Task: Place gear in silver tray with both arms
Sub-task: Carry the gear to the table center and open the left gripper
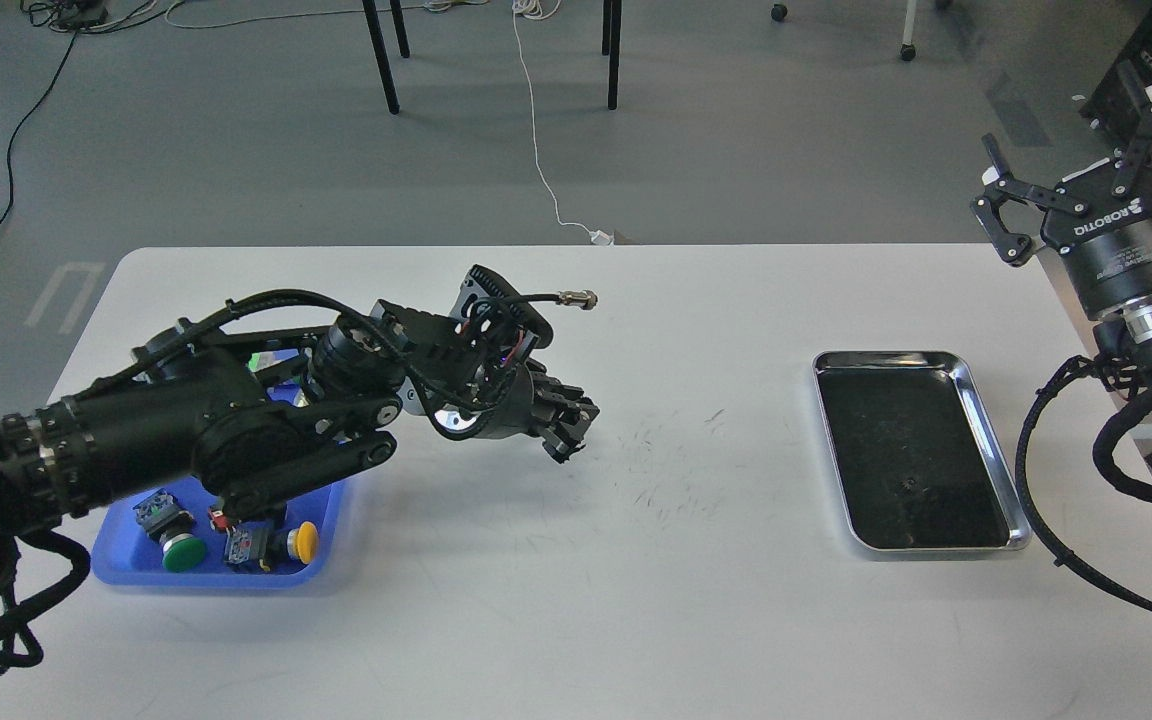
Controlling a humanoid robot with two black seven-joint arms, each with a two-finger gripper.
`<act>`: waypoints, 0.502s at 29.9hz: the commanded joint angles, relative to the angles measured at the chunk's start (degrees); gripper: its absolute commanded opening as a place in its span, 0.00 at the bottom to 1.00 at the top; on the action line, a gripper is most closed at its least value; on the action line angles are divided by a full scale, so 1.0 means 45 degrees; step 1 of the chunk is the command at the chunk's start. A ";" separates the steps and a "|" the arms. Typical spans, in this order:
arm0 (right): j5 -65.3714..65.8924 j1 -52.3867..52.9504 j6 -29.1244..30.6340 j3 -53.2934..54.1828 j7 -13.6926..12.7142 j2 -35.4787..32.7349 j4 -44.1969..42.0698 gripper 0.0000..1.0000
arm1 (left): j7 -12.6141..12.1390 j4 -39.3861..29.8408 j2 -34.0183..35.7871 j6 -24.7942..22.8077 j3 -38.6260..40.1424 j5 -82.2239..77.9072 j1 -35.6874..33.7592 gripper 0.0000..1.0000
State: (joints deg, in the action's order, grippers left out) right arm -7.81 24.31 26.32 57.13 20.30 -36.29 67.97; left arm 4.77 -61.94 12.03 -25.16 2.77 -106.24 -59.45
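Left pincer [566, 425], grip state I can't tell, hangs at 3 o'clock of blue tray [126, 570]; right pincer [998, 215] spread, parked at 1 o'clock of empty silver tray [998, 455].

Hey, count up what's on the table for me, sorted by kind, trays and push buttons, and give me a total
Silver tray: 1
Blue plastic tray: 1
Green push button: 1
Yellow push button: 1
Total: 4 that can be counted. The left arm hides part of the blue plastic tray, so more parts may lie under it. The silver tray holds nothing.
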 commanded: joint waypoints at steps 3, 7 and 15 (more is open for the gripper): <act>0.0075 0.0009 -0.0184 -0.0058 -0.0019 -0.0079 0.0051 0.98 | -0.0201 0.0735 -0.1149 0.0026 -0.0128 -0.0005 0.0438 0.27; 0.0154 0.0067 -0.0321 -0.0117 -0.0038 -0.0216 0.0032 0.98 | -0.0786 0.0736 -0.1385 0.0084 0.0067 0.0131 0.0750 0.60; 0.0154 0.1763 -0.0555 -0.1754 -0.0038 -0.1308 -0.0105 0.98 | -0.0671 0.0600 -0.0567 0.0710 0.2424 0.2683 0.0731 0.80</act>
State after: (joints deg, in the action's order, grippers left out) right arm -7.13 28.55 24.24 53.12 20.06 -39.84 67.78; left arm 1.43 -59.01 7.21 -21.95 7.59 -101.00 -56.13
